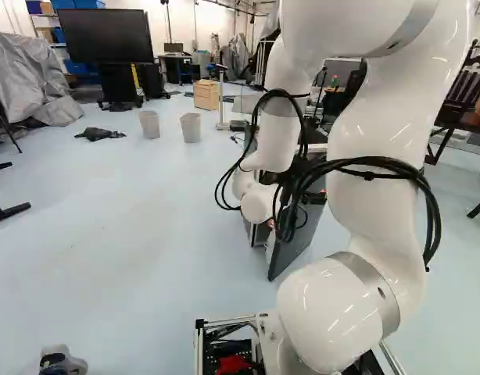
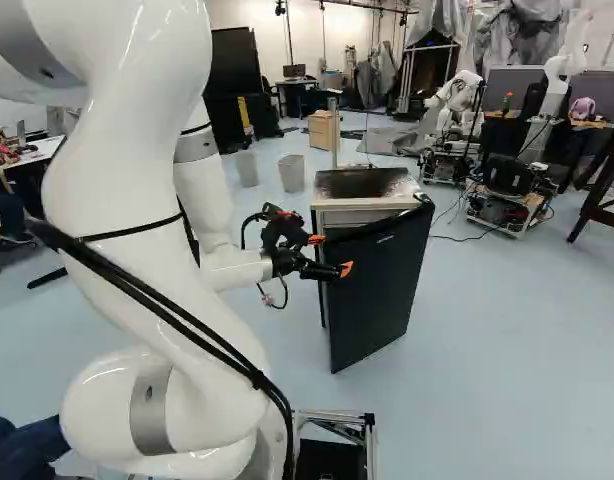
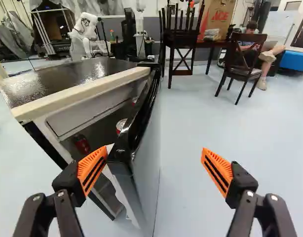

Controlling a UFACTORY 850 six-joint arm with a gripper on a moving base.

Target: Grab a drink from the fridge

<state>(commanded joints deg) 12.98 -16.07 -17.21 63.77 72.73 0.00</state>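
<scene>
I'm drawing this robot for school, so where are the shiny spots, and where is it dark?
Wrist view: pale glare on the glossy black fridge top, and shadow in the fridge's open inside; left base view: small bright streaks on the smooth white robot arm; right base view: shiny streaks there too, while the flat black fridge door looks dark.

Pale blue floor [image 2: 507,340] under the fridge [image 2: 377,290]
I see two bins [image 2: 292,175] at eleven o'clock in the right base view, drawers [image 2: 320,132] at twelve.

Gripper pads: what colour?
The gripper pads are orange with black stripes; clearest in the wrist view.
</scene>
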